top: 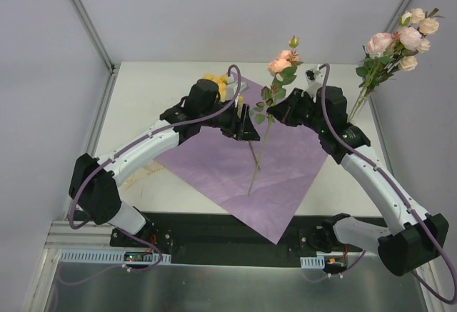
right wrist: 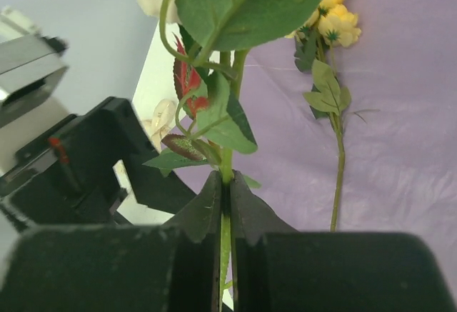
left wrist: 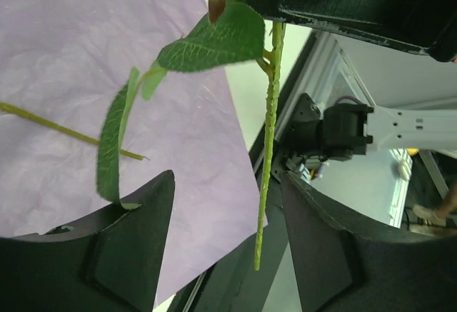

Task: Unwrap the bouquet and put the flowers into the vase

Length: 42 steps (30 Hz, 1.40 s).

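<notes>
Top view: the right gripper (top: 272, 116) clamps a rose stem (top: 259, 155) upright above the purple paper (top: 293, 183), with the left gripper (top: 251, 128) just beside it.
Left wrist: the fingers (left wrist: 121, 255) stand apart and the rose stem (left wrist: 268, 155) hangs between them.
Right wrist: the fingers (right wrist: 207, 219) pinch the rose stem (right wrist: 226, 165).

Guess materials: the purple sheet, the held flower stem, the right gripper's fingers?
- purple sheet: thin tissue-like or non-woven wrap; matte and finely crinkled.
- flower stem: probably moulded plastic, so artificial; uniform green with an evenly pimpled surface.
- right gripper, fingers: matte black hard plastic by the look, possibly printed; can't confirm.
</notes>
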Available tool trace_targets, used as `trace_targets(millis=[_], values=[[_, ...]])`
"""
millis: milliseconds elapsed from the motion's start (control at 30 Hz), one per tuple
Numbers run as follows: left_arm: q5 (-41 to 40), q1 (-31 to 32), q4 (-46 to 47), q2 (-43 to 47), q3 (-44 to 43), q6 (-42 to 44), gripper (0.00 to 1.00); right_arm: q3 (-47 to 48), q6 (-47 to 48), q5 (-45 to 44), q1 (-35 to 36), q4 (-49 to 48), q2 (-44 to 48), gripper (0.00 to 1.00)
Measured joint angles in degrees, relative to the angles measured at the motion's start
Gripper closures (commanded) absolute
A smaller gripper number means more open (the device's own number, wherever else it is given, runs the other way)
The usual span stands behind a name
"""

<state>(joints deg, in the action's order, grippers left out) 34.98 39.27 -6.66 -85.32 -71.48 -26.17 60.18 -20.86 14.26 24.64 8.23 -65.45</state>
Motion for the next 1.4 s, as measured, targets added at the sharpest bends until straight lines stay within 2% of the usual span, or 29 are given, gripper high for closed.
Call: trace_targets(millis=[133,233,333,367,400,433,467,500,567,600,700,833,1067,1233,1400], values=[[5.38,0.42,0.42,-2.25,-1.66,0.02,0.4,0.68,2.99,1.31,0.44,-0.17,1.6,0.99],[8.46,1.4,0.79,-4.07,-2.1,0.0,0.44,0.66,3.43,1.51,0.76,-0.63,2.27,0.99],[10.34,2.51,0.85,-4.98,-2.08,-0.02,0.59,0.31,3.41,1.49,1.01,-2.12,2.54,0.99],[10.71,2.78,1.01,-5.07,-2.08,-0.07,0.65,0.09,3.32,1.49,1.11,-2.51,2.67,0.99],[11.17,2.91,1.22,-5.14,-2.08,-0.07,0.78,-0.26,3.13,1.51,1.22,-2.95,2.84,0.99],[11.37,3.06,1.38,-5.22,-2.1,-0.09,0.83,-0.79,2.89,1.53,1.38,-3.61,3.06,0.99],[11.45,3.08,1.46,-5.25,-2.08,-0.15,0.87,-1.05,2.73,1.57,1.49,-3.87,3.15,0.96],[11.43,3.08,1.53,-5.27,-2.08,-0.07,0.94,-1.16,2.51,1.64,1.51,-3.91,3.15,0.81],[11.23,3.08,1.64,-5.27,-2.08,0.26,0.99,-1.11,2.47,1.53,1.55,-3.52,3.15,0.67],[10.97,3.08,1.49,-5.27,-2.08,0.66,1.0,-0.87,2.51,1.42,1.55,-2.64,3.15,0.6],[8.92,3.15,0.55,-5.16,-2.08,2.91,1.0,2.05,3.43,1.97,1.49,3.21,2.51,0.56],[5.51,3.21,-1.31,-4.5,-2.08,6.01,1.0,8.98,3.89,6.95,-0.31,11.13,-0.22,0.53],[1.68,4.98,-2.62,-2.21,-2.08,10.16,1.0,9.9,2.01,17.68,-6.12,17.92,-2.6,0.52],[-0.87,6.71,-3.43,-1.6,-2.08,12.83,1.0,11.3,2.51,20.79,-6.45,21.66,-4.68,0.52],[-2.12,7.78,-4.28,-1.6,-2.08,14.36,1.0,12.37,3.3,21.99,-6.45,22.69,-4.7,0.58]])
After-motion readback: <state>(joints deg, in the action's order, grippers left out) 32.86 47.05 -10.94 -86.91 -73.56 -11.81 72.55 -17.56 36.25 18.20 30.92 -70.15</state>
